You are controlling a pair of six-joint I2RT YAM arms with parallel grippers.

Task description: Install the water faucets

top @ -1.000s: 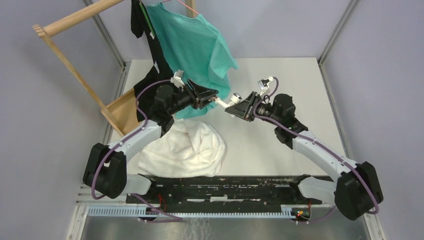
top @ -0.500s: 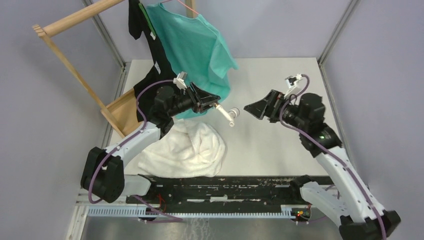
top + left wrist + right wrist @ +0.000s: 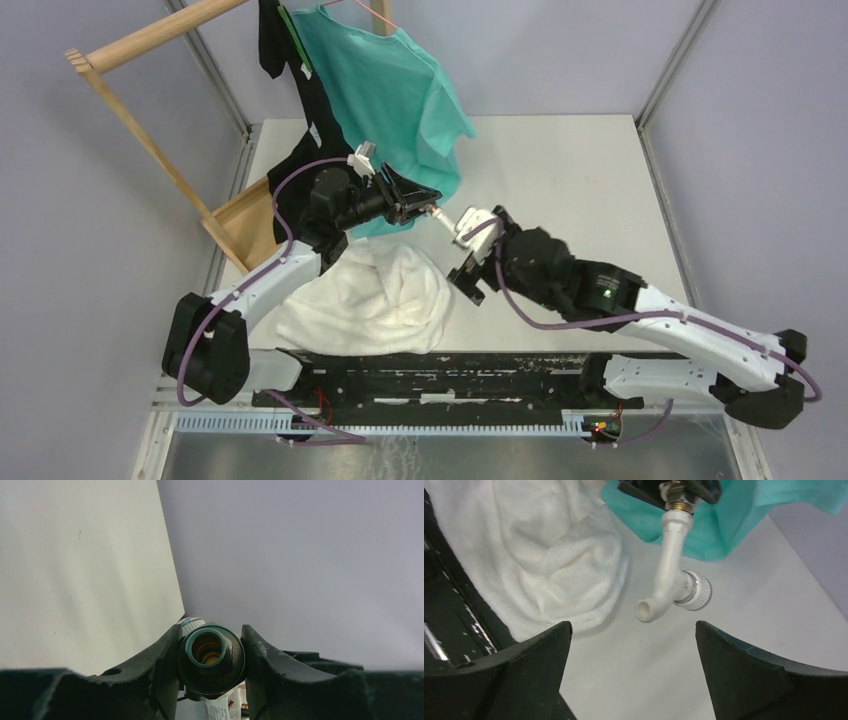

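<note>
A white plastic water faucet sticks out over the table, its spout bent down and a ribbed round knob on its side. A brass thread joins it to a dark round fitting with a green ring. My left gripper is shut on that fitting, both fingers pressed against its sides. My right gripper hangs in front of the faucet with its jaws wide open and nothing between them, clear of the spout.
A white towel lies crumpled under the left arm. A teal shirt and a black garment hang from a wooden rack at the back left. A black rail runs along the near edge.
My right gripper opened and let go of the faucet, pulled away to the right, then swung round in front of it. The left gripper kept its grip and hardly moved.
</note>
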